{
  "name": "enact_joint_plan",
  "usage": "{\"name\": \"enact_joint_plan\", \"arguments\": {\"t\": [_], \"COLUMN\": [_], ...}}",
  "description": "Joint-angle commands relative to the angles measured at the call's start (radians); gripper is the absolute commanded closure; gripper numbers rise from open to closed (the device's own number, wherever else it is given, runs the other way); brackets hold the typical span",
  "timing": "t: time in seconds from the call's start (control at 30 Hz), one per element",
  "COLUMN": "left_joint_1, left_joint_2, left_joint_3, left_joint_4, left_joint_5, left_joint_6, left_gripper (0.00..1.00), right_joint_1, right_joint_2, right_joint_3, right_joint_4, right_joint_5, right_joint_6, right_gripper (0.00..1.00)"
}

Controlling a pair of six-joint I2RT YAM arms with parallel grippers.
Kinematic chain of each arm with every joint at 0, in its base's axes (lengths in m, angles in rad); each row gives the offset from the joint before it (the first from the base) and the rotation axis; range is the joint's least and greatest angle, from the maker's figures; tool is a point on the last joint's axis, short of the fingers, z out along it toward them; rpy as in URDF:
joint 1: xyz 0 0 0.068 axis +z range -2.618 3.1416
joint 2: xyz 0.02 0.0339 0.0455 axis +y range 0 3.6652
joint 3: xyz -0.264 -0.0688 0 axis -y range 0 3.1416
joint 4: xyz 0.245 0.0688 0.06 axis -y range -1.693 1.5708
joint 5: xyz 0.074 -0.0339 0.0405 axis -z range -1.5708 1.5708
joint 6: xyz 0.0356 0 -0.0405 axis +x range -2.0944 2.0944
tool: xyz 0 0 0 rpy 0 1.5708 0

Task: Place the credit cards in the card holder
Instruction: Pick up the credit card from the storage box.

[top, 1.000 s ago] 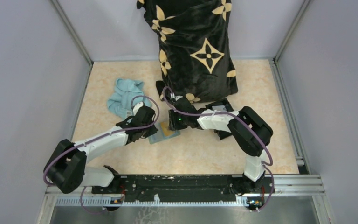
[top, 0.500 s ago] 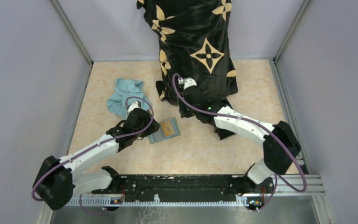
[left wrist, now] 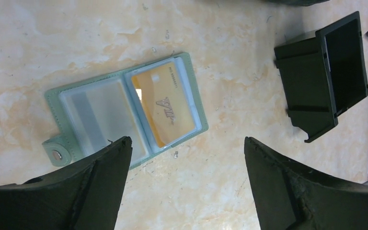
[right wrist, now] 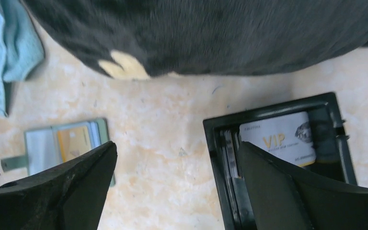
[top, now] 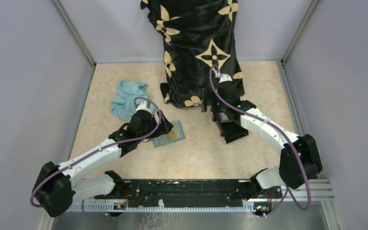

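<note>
The sage-green card holder (left wrist: 51, 101) lies open on the table, also seen in the top view (top: 163, 141) and the right wrist view (right wrist: 103, 130). A tan-orange credit card (left wrist: 165, 108) sits in its right-hand sleeve; the left sleeve looks pale. My left gripper (left wrist: 187, 140) hovers open just beside the holder, nothing between its fingers. My right gripper (right wrist: 177, 143) is open at the left wall of the black box (right wrist: 268, 111). A pale VIP credit card (right wrist: 280, 139) lies inside, with more cards on edge (right wrist: 230, 153).
A big black cloth with tan flowers (top: 201, 48) hangs at the back, just behind the black box (top: 235, 130). A light blue cloth (top: 127, 98) lies at the back left. Grey walls close in both sides.
My right arm swung away from the card holder to the black box at the back right and opened wide. My left gripper opened beside the holder. The tan-orange card stays in the holder.
</note>
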Motion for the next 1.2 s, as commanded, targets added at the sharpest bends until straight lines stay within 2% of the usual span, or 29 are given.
{"name": "enact_joint_plan", "arguments": {"t": [0.0, 0.1, 0.23, 0.3, 0.4, 0.73, 1.17], "left_joint_1": [-0.010, -0.011, -0.011, -0.010, -0.010, -0.010, -0.010], "left_joint_2": [0.000, 0.025, 0.040, 0.042, 0.050, 0.115, 0.128], "left_joint_3": [0.018, 0.031, 0.035, 0.026, 0.032, 0.091, 0.086], "left_joint_4": [0.082, 0.103, 0.141, 0.182, 0.193, 0.167, 0.188], "left_joint_5": [0.025, 0.033, 0.029, 0.038, 0.031, 0.032, 0.015], "left_joint_6": [0.042, 0.045, 0.056, 0.056, 0.047, 0.047, 0.075], "left_gripper": [0.07, 0.06, 0.05, 0.02, 0.01, 0.01, 0.02], "right_joint_1": [-0.009, -0.024, -0.036, -0.036, -0.049, -0.089, -0.173], "right_joint_2": [-0.065, -0.056, -0.080, -0.100, -0.107, -0.037, 0.057], "right_joint_3": [-0.052, -0.054, -0.084, -0.105, -0.105, -0.086, -0.130], "right_joint_4": [0.053, 0.021, 0.023, 0.035, 0.007, -0.069, 0.023], "right_joint_5": [-0.051, 0.009, 0.061, 0.094, 0.130, 0.095, -0.060], "right_joint_6": [-0.047, -0.063, -0.079, -0.083, -0.077, -0.052, -0.018], "right_gripper": [0.01, 0.05, 0.23, 0.25, 0.33, 0.34, 0.33]}}
